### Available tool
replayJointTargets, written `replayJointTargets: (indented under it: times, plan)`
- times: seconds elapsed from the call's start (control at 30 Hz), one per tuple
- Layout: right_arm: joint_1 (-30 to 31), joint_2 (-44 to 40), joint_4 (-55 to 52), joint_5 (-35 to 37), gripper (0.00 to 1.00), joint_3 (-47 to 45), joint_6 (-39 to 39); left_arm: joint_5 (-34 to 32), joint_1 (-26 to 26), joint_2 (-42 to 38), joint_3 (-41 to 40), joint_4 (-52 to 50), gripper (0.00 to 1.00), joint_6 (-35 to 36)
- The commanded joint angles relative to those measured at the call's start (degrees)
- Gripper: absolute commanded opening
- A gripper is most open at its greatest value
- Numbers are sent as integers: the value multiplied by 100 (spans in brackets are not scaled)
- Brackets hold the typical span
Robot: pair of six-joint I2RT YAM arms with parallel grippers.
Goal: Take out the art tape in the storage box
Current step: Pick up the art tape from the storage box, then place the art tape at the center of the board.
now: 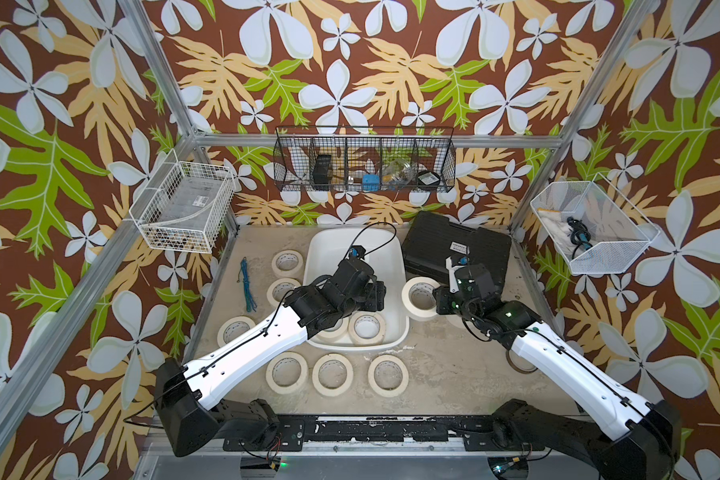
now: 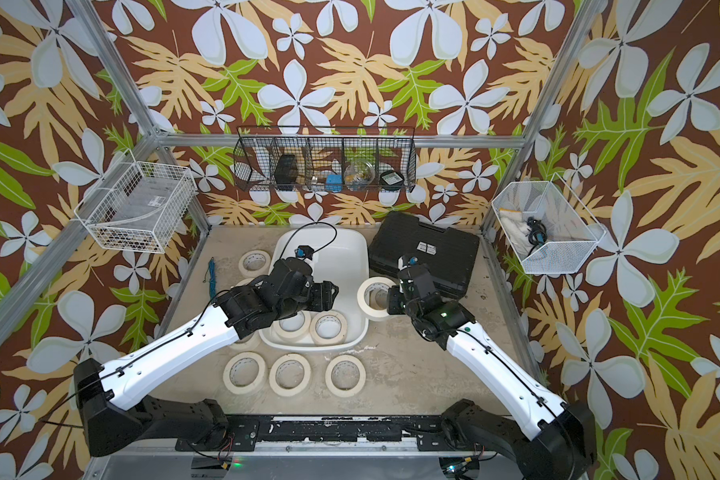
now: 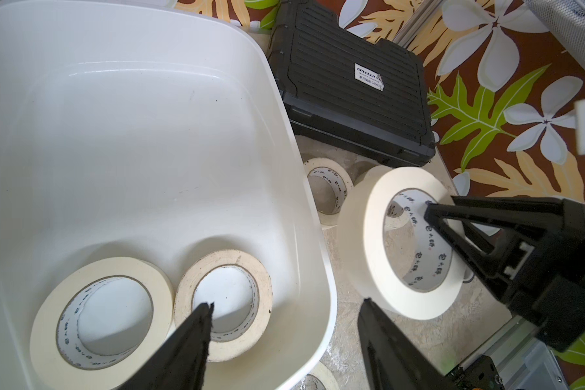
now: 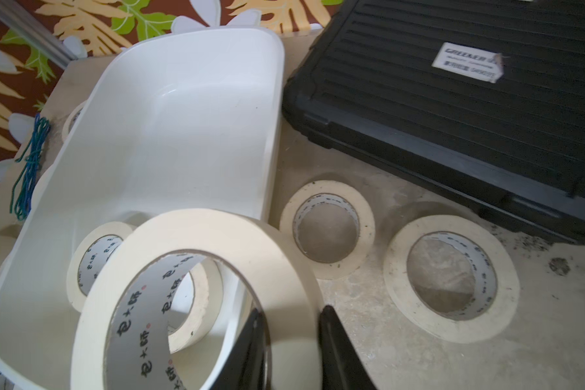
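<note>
Brown floral wallpaper [image 1: 350,62] all round, aluminium frame posts [image 1: 161,75]. Black wire basket [image 1: 443,158] at 12 o'clock, white wire basket [image 1: 175,239] at 9, white mesh basket [image 1: 612,257] at 3. Stained beige tabletop [image 1: 445,365].

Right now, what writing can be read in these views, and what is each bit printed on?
"GREEKER": top line of the white label on the black case; lower lines too small.
Core of the held tape roll: repeated black Chinese mark, too unclear to quote.
Tag in the white wire basket: too small.
Sticker on the round black item in the black wire basket: too small.
</note>
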Motion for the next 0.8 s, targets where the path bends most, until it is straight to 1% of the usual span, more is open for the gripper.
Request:
replayJointTargets:
  times: [0.0, 0.17, 0.37, 0.5, 0.77]
  plan:
    - [-204, -272, 11, 43, 2, -269, 193, -139, 12, 19, 24, 109, 72, -23]
    - [-333, -613, 75, 79, 2, -805, 271, -125, 11, 71, 34, 143, 72, 20]
    - [-336, -793, 594, -500, 3, -1545, 590, -95, 20, 178, 42, 144, 71, 21]
    - [-340, -705, 837, -515, 4, -1883, 715, -100, 25, 173, -10, 160, 71, 25]
    - [-343, -329, 1289, -540, 4, -2270, 696, -60, 64, 224, -83, 178, 70, 24]
